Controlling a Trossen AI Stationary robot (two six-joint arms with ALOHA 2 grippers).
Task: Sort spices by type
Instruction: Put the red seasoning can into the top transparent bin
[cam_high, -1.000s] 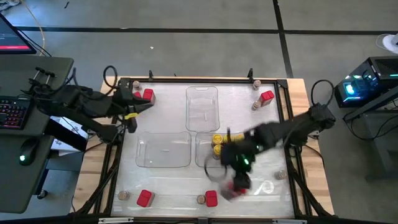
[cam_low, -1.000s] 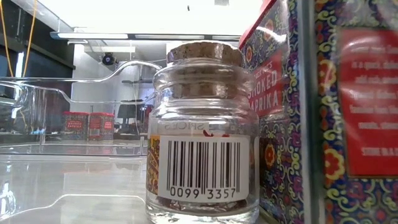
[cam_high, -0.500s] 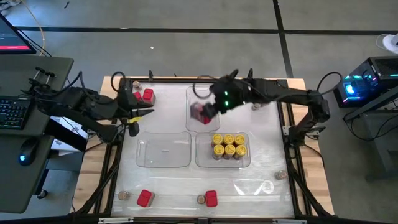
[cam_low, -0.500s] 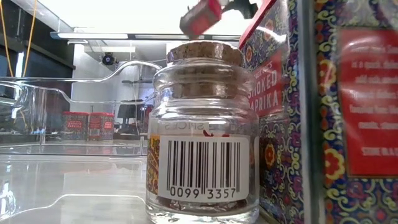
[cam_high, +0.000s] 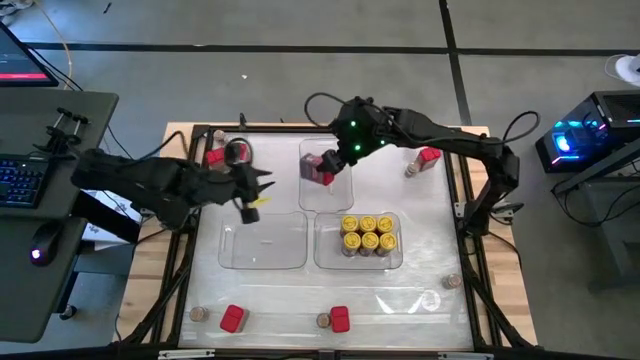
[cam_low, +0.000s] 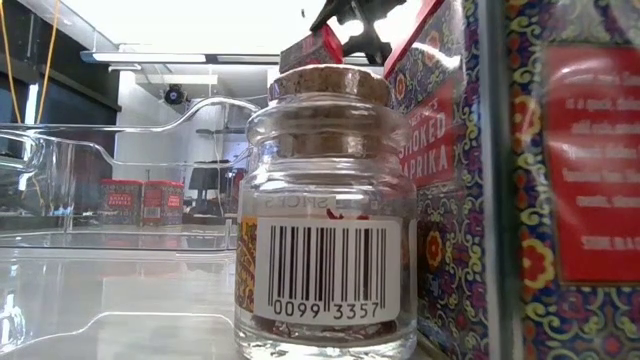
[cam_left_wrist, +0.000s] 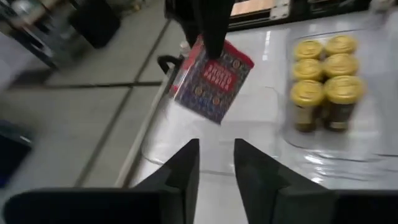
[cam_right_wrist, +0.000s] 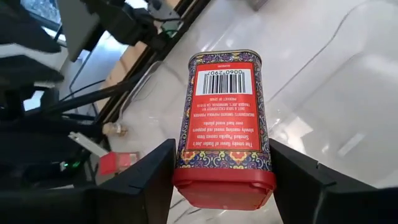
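Observation:
My right gripper (cam_high: 330, 165) is shut on a red spice tin (cam_right_wrist: 222, 124) and holds it over the far centre clear tray (cam_high: 325, 190). The same tin shows in the left wrist view (cam_left_wrist: 211, 81) and at the top of the low view (cam_low: 312, 50). My left gripper (cam_left_wrist: 216, 163) hovers above the table just left of that tray, slightly open with nothing between its fingers, pointing at the tin. Six yellow-lidded jars (cam_high: 368, 233) stand in the near right tray. Another red tin (cam_high: 215, 157) and a small jar (cam_high: 237, 152) stand at the far left. My right gripper pinches the red tin between its two fingers (cam_right_wrist: 149, 183), one on each of two opposite sides near the tin's red-capped end (cam_right_wrist: 224, 183). The fingers slant down from the table's right side and lie along the tin. The tin is lifted clear and tilted, its barcoded end pointing away from the gripper.
An empty clear tray (cam_high: 263, 242) lies near left. Red tins (cam_high: 232, 318) (cam_high: 340, 319) (cam_high: 430, 155) and small cork-topped jars (cam_high: 322, 321) (cam_high: 452, 282) (cam_high: 410, 170) stand around the table's edges. A cork-topped jar (cam_low: 330, 200) and a tin (cam_low: 500, 180) fill the low view.
My right gripper has carried the red tin, lifted clear, from the table's near side past the yellow-lidded jars to the far centre tray, turning as it went. My left gripper has moved from the far left corner toward the table's right and slightly nearer, close to that tray.

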